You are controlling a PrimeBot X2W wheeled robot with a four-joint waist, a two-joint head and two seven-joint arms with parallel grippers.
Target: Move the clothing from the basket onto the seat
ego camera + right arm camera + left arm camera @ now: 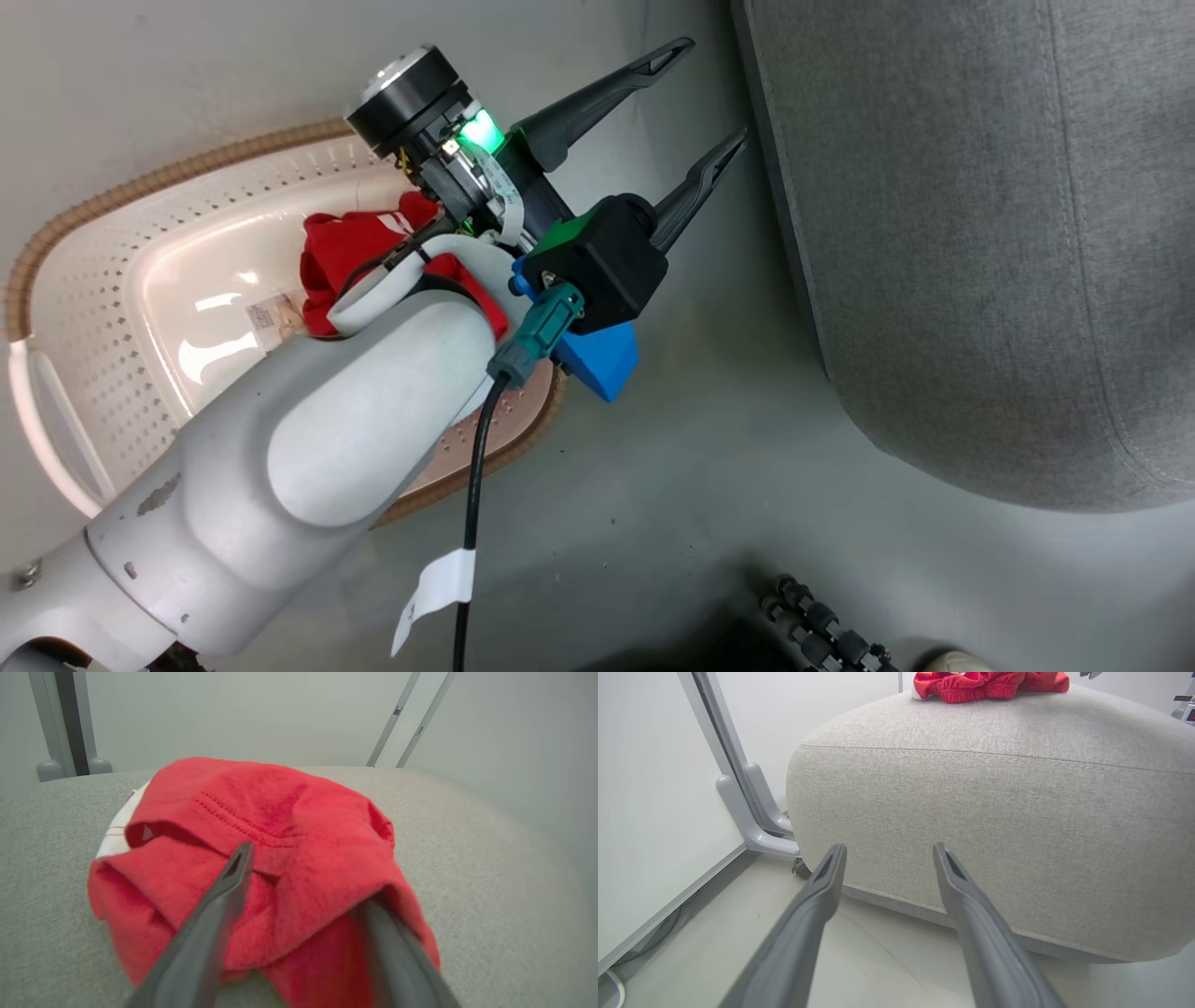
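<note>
No legible text was found. A small printed label [271, 317] was seen on the floor of the cream-white perforated plastic basket [93, 308], its print too blurred to be read.

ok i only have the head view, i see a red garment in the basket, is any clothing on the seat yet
observer: yes, a red garment lies crumpled on top of the seat.
operator: is the right claw clamped on it
observer: no, the right claw has its fingers apart; one shows over the cloth, and a fold covers the other's tip.
operator: anything beside the seat i should know about
observer: a grey frame foot stands on the floor by the seat's corner, next to a white panel.
</note>
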